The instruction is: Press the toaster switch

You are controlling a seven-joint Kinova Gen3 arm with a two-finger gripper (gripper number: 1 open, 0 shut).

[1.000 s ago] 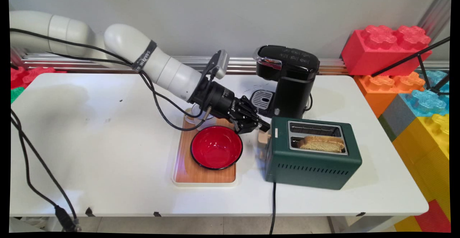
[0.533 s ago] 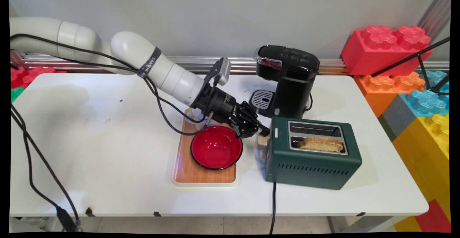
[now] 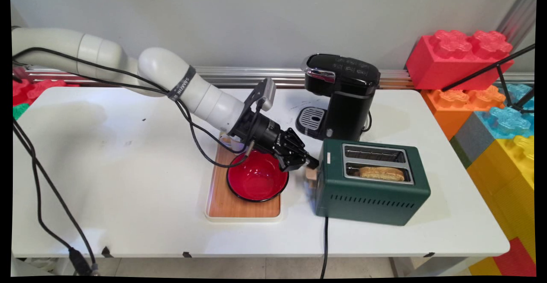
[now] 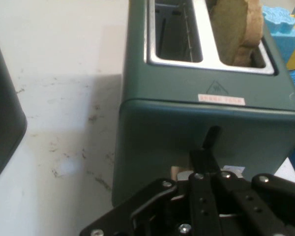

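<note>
While your gripper (image 3: 311,162) presses its fingertips, closed together, onto the beige lever (image 3: 312,174) at the green toaster's (image 3: 372,199) end, the bread slice (image 3: 381,173) sits low in the near slot. You see a red bowl (image 3: 256,180) on the wooden tray (image 3: 230,204) just beside, and the black coffee maker (image 3: 342,97) behind.

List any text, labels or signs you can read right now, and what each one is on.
Nothing reads clearly.
Black strap on the arm: white lettering, too small to read.
Gripper wrist: small white print, unreadable.
Green toaster: a triangle warning sign above a white label with red lettering, too blurred to read.
Black coffee maker: button markings on its top, too small to read.
</note>
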